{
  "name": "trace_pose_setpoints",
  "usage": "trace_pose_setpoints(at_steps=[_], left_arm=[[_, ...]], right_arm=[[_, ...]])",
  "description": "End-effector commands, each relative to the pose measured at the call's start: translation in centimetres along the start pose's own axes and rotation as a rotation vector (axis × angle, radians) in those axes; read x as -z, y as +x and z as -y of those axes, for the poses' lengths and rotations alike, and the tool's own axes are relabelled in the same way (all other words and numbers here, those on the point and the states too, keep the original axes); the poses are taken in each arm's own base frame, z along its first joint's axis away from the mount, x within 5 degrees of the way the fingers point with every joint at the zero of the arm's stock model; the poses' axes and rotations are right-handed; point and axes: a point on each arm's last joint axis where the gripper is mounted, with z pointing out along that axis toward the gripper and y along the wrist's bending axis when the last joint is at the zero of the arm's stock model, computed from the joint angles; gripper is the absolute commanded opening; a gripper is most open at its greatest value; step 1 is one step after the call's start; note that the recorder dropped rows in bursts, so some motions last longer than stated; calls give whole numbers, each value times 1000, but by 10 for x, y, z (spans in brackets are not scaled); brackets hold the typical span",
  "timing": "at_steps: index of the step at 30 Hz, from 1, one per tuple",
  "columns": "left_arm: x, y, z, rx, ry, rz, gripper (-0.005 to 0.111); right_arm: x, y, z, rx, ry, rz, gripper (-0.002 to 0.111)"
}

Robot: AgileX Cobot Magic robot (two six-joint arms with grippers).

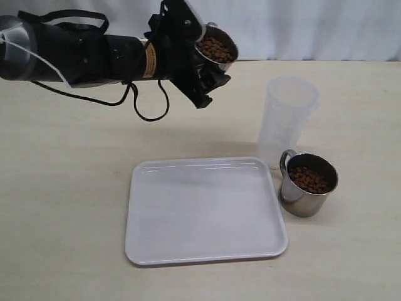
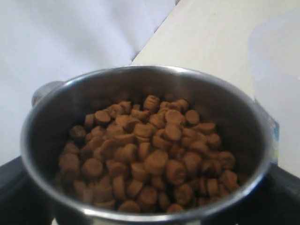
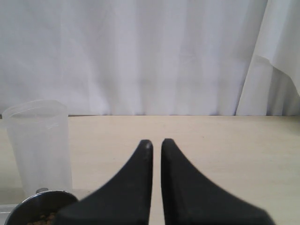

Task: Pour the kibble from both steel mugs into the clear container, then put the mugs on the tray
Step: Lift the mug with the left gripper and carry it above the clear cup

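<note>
My left gripper [image 1: 210, 59] is shut on a steel mug [image 1: 217, 49] full of kibble [image 1: 215, 48], held tilted in the air to the left of the clear container [image 1: 287, 116]. In the left wrist view the mug [image 2: 145, 93] fills the frame with kibble [image 2: 150, 154] inside. The second steel mug [image 1: 307, 184], also holding kibble [image 1: 309, 179], stands on the table right of the white tray [image 1: 203, 210] and in front of the container. My right gripper [image 3: 156, 143] is shut on nothing, off the exterior view; its view shows the container [image 3: 40, 140] and a mug rim [image 3: 40, 206].
A black cable [image 1: 147, 103] loops in the air below the left arm. A white curtain [image 3: 140, 56] hangs behind the beige table [image 1: 62, 188].
</note>
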Motion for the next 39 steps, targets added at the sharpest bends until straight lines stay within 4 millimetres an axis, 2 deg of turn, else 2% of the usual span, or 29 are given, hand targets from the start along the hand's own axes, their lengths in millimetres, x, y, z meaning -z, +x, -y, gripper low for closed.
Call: trace_pose_setpoints(at_steps=[1, 4, 7, 14, 19, 27, 39], left_arm=[[0, -29, 8, 9, -9, 43, 0], [-5, -43, 14, -24, -67, -33, 0], [-7, -60, 18, -44, -95, -33, 0], [-10, -80, 26, -77, -127, -48, 0], [-20, -81, 37, -184, -161, -142, 0], [-34, -79, 50, -288, -161, -198, 0], [-36, -85, 49, -354, -167, -198, 0]], right_arm=[[0, 1, 0, -3, -3, 1, 5], [0, 1, 0, -3, -3, 1, 5], [0, 1, 0, -3, -3, 1, 5], [0, 1, 0, -3, -3, 1, 5], [0, 1, 0, -3, -3, 1, 5], [0, 1, 0, -3, -3, 1, 5], [0, 1, 0, -3, -3, 1, 5]])
